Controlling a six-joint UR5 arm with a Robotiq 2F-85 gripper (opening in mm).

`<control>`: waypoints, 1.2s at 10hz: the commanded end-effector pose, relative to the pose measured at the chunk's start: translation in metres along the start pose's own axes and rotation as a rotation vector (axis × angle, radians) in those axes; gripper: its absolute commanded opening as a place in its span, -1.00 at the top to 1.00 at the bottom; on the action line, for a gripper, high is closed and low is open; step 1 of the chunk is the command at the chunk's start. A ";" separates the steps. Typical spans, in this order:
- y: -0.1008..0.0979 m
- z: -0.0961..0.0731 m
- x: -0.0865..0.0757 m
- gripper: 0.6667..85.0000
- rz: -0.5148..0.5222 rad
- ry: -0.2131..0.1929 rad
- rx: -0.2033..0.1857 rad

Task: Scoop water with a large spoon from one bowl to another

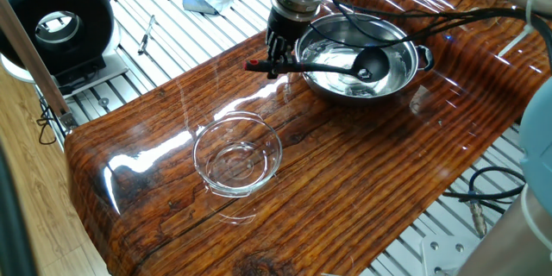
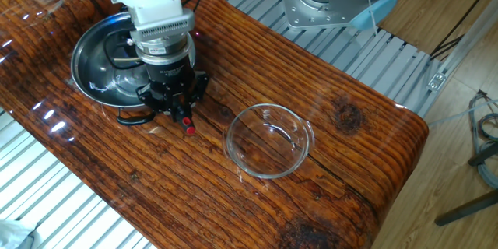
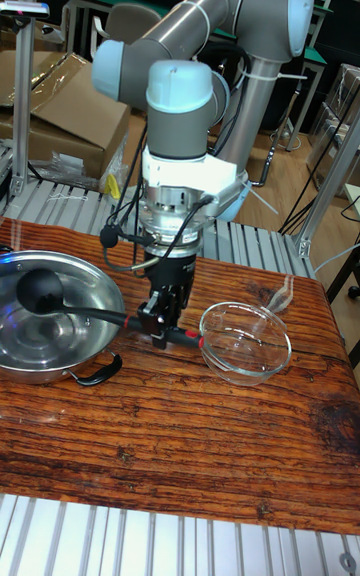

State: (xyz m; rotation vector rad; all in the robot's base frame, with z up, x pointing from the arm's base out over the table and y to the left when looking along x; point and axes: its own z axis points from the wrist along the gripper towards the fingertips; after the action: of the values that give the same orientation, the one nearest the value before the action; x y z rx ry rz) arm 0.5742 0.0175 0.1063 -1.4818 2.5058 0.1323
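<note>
Tall fixed view, gripper (image 3: 160,328) clamping ladle (image 3: 80,309), no legible txt

My work surface is a glossy wooden table (image 1: 345,181); on it rest the steel bowl (image 1: 405,73) and glass bowl (image 1: 237,157), well apart.

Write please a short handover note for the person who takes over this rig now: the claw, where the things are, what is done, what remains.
Claw: shut on the black ladle, near the red-marked end of the handle.
Ladle: cup is inside the steel bowl; handle reaches out over the bowl's rim. Whether the cup holds water cannot be told.
Steel bowl: on the wooden table, glints suggest water inside.
Glass bowl: stands apart from the steel bowl on the table; no water can be made out in it.
Done: ladle grasped, cup in the source bowl.
Left: lift a scoop, carry it to the glass bowl, pour.
</note>
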 end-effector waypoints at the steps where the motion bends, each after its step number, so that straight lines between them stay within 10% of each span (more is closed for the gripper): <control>1: 0.010 -0.013 -0.016 0.99 0.022 -0.045 -0.039; 7: 0.038 -0.023 0.013 0.99 0.085 -0.043 -0.221; 12: 0.059 -0.022 0.002 0.99 0.112 -0.088 -0.343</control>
State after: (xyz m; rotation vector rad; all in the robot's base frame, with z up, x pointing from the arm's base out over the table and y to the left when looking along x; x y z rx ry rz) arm 0.5231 0.0317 0.1217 -1.4320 2.5942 0.5618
